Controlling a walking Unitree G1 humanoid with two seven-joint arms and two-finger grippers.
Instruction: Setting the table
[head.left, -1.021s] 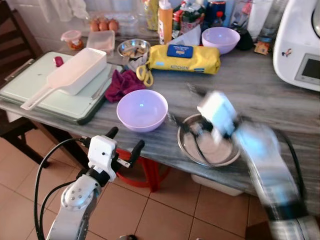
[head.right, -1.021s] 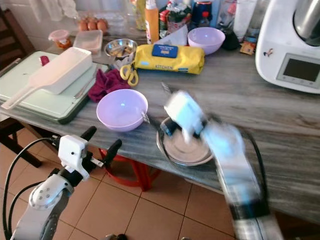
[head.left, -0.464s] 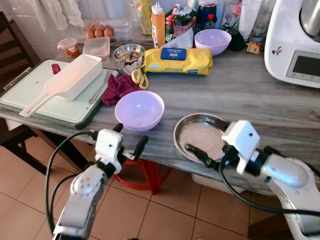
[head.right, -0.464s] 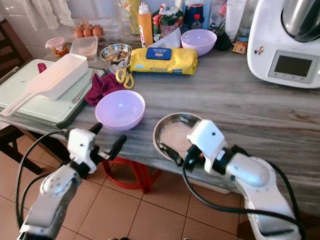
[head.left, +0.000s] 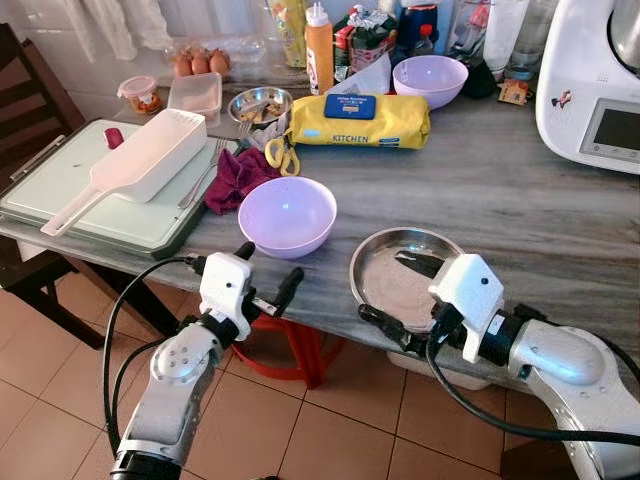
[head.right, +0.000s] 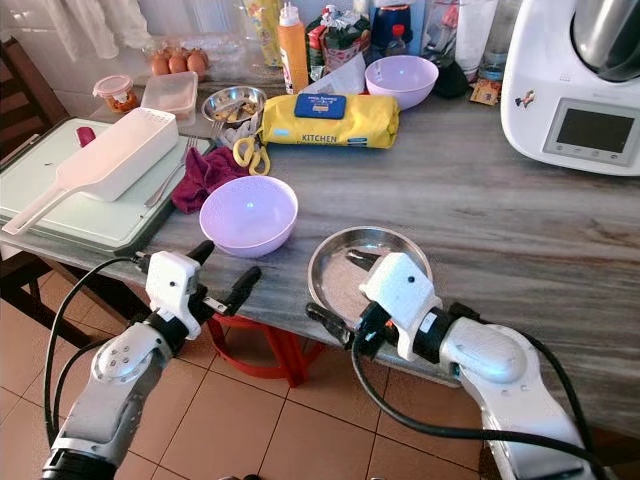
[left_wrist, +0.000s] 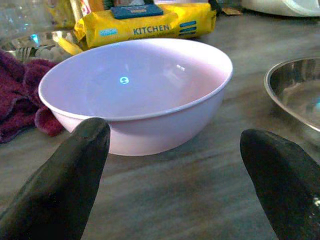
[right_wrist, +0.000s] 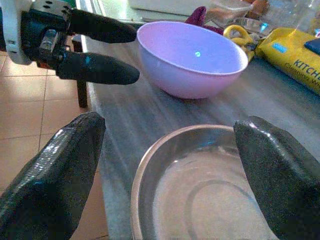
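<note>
While both grippers gape, right gripper (head.left: 405, 298) straddles steel plate (head.left: 385, 285) (empty); left gripper (head.left: 268, 272) faces near lilac bowl (head.left: 286, 214), empty.

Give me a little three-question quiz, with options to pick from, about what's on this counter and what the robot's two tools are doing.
1. Where is the steel plate?
A. On the green tray
B. At the counter's near edge, beside the near purple bowl
C. Behind the yellow pack

2. How many purple bowls are there?
A. One
B. Two
C. Four

3. What state is the left tool in?
A. Open, holding nothing
B. Shut on the bowl
C. Shut on the scissors

Answers:
1. B: the plate lies at the front edge, to the right of the bowl, with the right tool open over its near rim.
2. B: one near the front, the far purple bowl by the bottles.
3. A: its fingers are spread apart short of the bowl.
</note>
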